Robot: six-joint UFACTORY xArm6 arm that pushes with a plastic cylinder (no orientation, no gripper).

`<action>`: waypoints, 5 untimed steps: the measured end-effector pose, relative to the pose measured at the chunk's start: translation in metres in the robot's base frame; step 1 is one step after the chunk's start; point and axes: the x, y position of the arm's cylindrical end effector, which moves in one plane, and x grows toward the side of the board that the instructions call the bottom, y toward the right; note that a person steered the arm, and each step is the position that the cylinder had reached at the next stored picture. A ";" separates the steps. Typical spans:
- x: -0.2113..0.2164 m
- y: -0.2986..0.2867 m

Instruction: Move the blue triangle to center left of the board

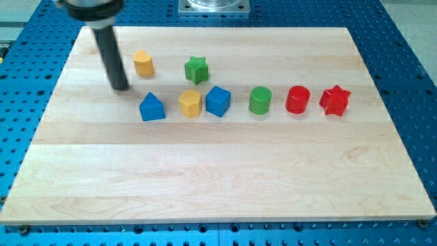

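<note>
Wooden board [218,184] seen on blue perforated table [403,41]. Rod [111,58] comes down from view's top left; my tip [120,87] is set on the board, just up-left of blue triangle [151,108], a small gap btwn them, not touching. No jaws here, just a plain rod end w/ nothing held.

Blue triangle is found left of board's middle, at the left end of a rough row. Row runs to view's right: yellow hexagon [190,104], blue cube [218,101] just beside it, green cylinder [260,100], red cylinder [298,100], red star [335,100]. Above the row: a yellow block [143,63], shape unclear, right of the rod, and green star [196,69] farther right, apart from it.
</note>
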 end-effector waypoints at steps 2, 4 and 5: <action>-0.007 0.122; 0.074 0.132; 0.095 0.095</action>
